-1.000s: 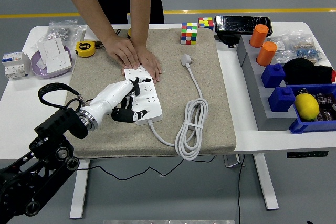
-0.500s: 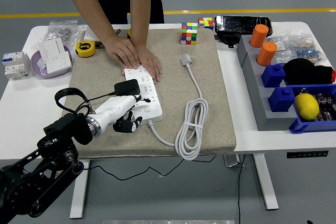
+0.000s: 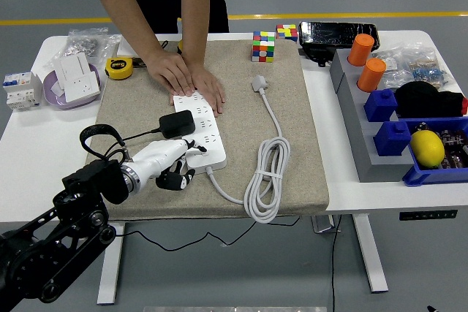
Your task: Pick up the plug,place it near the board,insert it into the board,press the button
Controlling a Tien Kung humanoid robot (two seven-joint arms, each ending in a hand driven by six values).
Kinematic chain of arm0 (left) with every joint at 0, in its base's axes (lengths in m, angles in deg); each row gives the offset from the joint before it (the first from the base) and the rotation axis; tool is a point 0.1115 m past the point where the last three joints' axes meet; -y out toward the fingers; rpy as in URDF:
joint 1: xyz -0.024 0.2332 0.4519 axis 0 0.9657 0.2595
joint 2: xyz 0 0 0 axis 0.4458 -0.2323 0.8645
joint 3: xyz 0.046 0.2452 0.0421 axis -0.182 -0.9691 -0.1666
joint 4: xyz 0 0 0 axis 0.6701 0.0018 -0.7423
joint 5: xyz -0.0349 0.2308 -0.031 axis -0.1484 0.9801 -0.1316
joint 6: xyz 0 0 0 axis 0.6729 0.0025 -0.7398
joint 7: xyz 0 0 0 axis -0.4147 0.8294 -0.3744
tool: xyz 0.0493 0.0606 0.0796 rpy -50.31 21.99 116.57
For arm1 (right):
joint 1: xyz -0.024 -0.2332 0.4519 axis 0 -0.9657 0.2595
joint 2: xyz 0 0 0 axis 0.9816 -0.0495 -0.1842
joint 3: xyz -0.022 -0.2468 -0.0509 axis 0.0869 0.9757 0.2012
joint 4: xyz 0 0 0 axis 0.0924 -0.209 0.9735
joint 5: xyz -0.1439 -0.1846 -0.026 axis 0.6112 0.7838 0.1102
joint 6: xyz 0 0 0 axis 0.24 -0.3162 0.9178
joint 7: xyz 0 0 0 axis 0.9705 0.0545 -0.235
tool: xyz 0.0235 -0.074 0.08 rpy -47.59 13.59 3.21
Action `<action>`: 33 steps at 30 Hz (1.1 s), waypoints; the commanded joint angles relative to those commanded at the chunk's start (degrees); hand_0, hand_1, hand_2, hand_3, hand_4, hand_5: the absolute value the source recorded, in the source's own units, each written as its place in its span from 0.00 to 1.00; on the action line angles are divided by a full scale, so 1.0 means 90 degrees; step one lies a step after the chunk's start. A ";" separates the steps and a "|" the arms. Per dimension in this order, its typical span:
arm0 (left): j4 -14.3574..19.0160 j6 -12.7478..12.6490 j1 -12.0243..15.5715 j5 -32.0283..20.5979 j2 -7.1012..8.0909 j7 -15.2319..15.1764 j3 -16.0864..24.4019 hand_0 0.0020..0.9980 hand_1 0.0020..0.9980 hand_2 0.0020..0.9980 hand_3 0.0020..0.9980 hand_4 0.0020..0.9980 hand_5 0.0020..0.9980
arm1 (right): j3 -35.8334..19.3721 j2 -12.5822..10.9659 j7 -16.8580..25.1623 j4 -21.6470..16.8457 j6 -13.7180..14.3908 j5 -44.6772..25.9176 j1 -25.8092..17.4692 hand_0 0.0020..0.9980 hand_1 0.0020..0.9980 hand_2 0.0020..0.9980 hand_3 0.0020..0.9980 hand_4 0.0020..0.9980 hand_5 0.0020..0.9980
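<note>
One robot hand point(image 3: 170, 164), the left, reached in from the desk's point(image 3: 33, 144) near-left corner, white-shelled, resting at the near end of the white power board point(image 3: 200, 131). Fingers point(image 3: 175, 177) curled loosely against the board's near-left edge, gripping nothing. Black plug point(image 3: 178, 124) seated upright on the board's left side, just beyond the hand, apart from the fingertips; black cord looping from it back over the wrist. Could not tell whether any fingertip touched the board's button.

Two hands of a person point(image 3: 191, 80) pressed flat on the far end of the board from the desk's far edge, holding it down on the beige mat point(image 3: 292, 137). White cable point(image 3: 266, 180) coiled on the mat to the board's right, its white plug end point(image 3: 259, 82) lying further toward the far edge.

Along the far edge: yellow tape measure point(image 3: 118, 68), two colour cubes point(image 3: 264, 45), black box point(image 3: 338, 35). Near the left edge, a purple bowl point(image 3: 69, 85) with white parts and a white breaker point(image 3: 20, 89). Toward the right edge, two orange cups point(image 3: 365, 61) and blue bins point(image 3: 431, 169), one with a yellow lemon point(image 3: 427, 147).

Right arm out of view.
</note>
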 joint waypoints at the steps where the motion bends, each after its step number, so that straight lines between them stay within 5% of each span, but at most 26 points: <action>1: -0.0002 0.0000 -0.0003 0.0004 -0.0003 0.0000 0.0003 0.16 0.03 0.15 0.83 0.50 0.00 | 0.0001 -0.0001 0.0000 0.0000 0.0000 0.0000 0.0002 0.86 0.77 0.75 0.78 1.00 0.89; 33: -0.0143 0.0123 -0.0002 0.0011 -0.0057 0.0063 0.0010 0.16 0.03 0.16 0.81 0.50 0.00 | -0.0005 -0.0012 0.0000 0.0000 -0.0004 0.0026 -0.0010 0.86 0.77 0.75 0.78 1.00 0.89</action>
